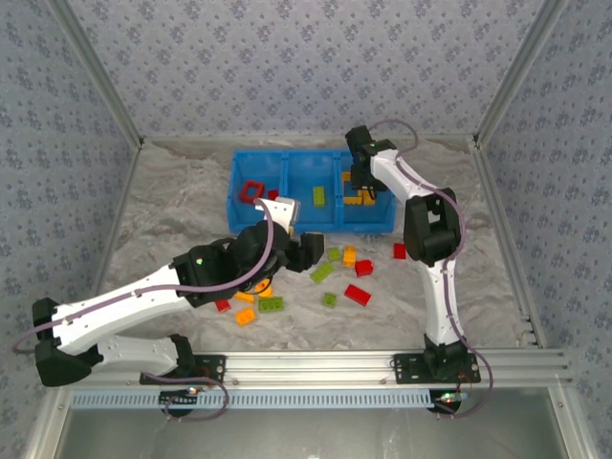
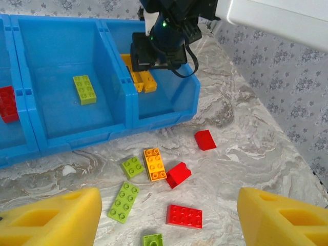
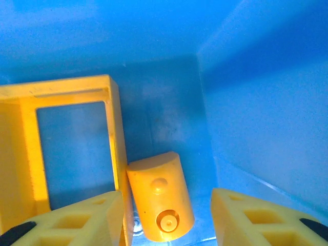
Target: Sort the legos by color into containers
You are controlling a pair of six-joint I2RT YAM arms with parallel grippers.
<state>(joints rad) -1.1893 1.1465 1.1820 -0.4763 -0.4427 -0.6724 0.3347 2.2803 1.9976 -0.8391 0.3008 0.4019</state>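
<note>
Table (image 1: 163, 220): marbled white-grey top. Set at the far side: one long blue bin (image 1: 235, 196), divided into three compartments. Scattered in front of it: loose legos, counted as red bricks (image 1: 358, 295), lime green bricks (image 1: 321, 272) and orange bricks (image 1: 349, 255).

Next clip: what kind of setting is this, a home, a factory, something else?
Probably a lab-style robot test cell: aluminium frame posts hung with patterned backdrop sheets enclose a marbled tabletop, and the left arm and right arm are bolted to a rail at its near edge.
</note>
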